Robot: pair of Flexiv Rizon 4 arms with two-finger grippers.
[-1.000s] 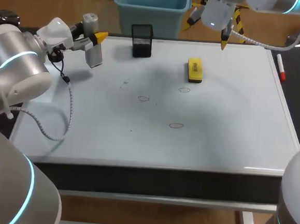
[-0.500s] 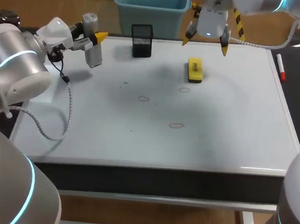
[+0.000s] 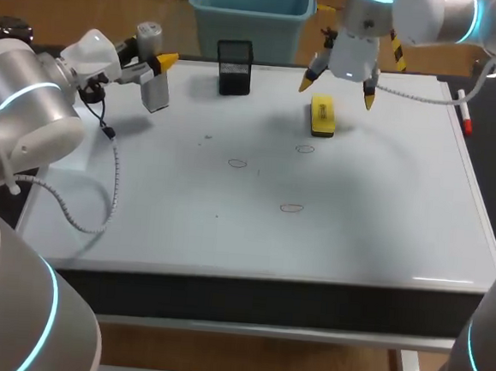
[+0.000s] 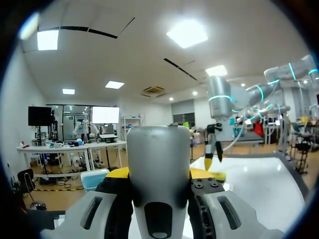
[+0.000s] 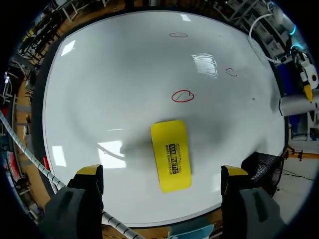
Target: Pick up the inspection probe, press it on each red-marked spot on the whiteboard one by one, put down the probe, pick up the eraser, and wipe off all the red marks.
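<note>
the eraser [image 5: 171,162] is yellow with black print, on a white whiteboard [image 5: 114,74] bearing thin red rings [image 5: 182,96]. the probe [image 4: 158,174] is plain grey, the holder [image 3: 234,68] black mesh.

The right tool [image 5: 162,173] hovers with fingers spread wide over the yellow eraser [image 5: 171,155], which lies flat near the whiteboard [image 5: 109,84] edge; a red ring [image 5: 182,96] sits just ahead.

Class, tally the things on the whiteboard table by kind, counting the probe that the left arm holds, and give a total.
red marks: 3
yellow eraser: 1
inspection probe: 1
black mesh holder: 1
red-capped marker: 1
Total: 7
</note>
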